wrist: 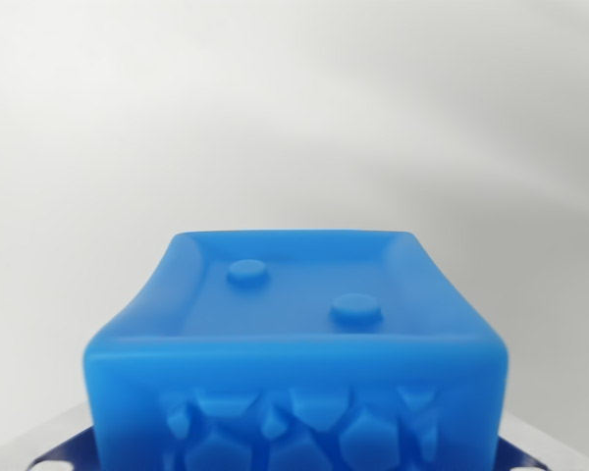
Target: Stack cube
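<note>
A blue cube (294, 334) fills the lower middle of the wrist view, very close to the camera. Its top face has a raised rim and two round studs, and its near face has an embossed faceted pattern. My gripper (294, 459) sits at the bottom edge. A grey and dark blue finger part (41, 449) shows at the wrist view's left of the cube and another finger part (545, 456) at the right. Both press against the cube's sides, so the gripper is shut on it. No second cube is visible.
Behind the cube there is only a blurred, plain white-grey surface (294, 108) with soft shading. No other objects or edges show.
</note>
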### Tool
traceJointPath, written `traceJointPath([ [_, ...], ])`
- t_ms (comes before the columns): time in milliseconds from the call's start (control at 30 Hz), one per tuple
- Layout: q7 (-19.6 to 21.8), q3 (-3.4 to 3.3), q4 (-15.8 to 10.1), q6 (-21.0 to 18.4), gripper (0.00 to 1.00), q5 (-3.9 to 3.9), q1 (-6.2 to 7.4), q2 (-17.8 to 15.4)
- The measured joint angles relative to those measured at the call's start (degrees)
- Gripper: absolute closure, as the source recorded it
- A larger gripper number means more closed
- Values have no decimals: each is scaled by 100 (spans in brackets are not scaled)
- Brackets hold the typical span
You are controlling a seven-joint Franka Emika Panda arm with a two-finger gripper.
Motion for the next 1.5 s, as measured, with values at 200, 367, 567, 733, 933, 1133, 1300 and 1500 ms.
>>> traceJointPath([
  [200,167,0,-130,47,100,-2,101,-86],
  [367,304,0,-231,88,100,-4,180,-139],
  [567,471,0,-347,127,100,-6,280,-220],
  [733,618,0,-437,168,100,-7,367,-267],
  [933,797,0,-557,209,100,-9,475,-344],
  [1133,990,1,-665,252,100,-12,592,-409],
  [1300,1132,1,-735,280,100,-13,676,-449],
  [1500,1301,1,-835,310,100,-15,782,-520],
])
